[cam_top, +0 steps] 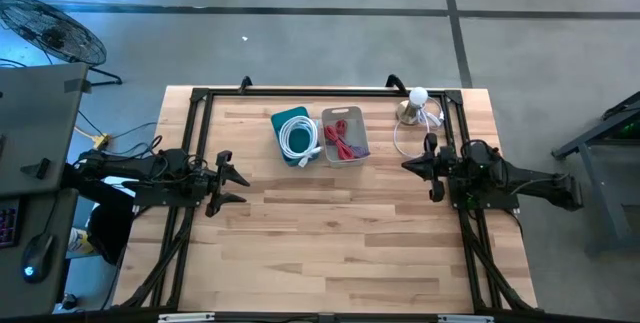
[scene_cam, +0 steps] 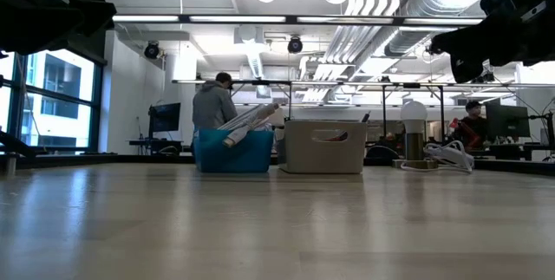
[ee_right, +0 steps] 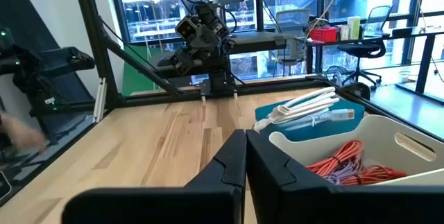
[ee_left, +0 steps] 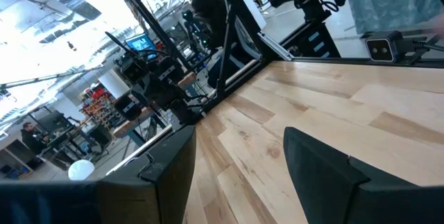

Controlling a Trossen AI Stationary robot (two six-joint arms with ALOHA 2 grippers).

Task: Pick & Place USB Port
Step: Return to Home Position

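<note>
A blue bin (cam_top: 292, 135) holds a coiled white cable with a white plug strip (ee_right: 310, 108). Beside it on the table's far middle stands a grey bin (cam_top: 346, 136) with red cords (ee_right: 345, 164) in it. My left gripper (cam_top: 232, 178) hovers open over the table's left side, pointing toward the middle. My right gripper (cam_top: 408, 166) hovers shut over the right side, pointing at the bins; in its wrist view the fingers (ee_right: 246, 160) nearly meet. Neither gripper touches anything.
A small lamp with a white ball head (cam_top: 417, 102) and a loose white cord (cam_top: 405, 138) stands near the far right corner, just behind my right gripper. A black frame (cam_top: 300, 92) runs along the far and side edges. Bare wood (cam_top: 330, 243) lies toward the near edge.
</note>
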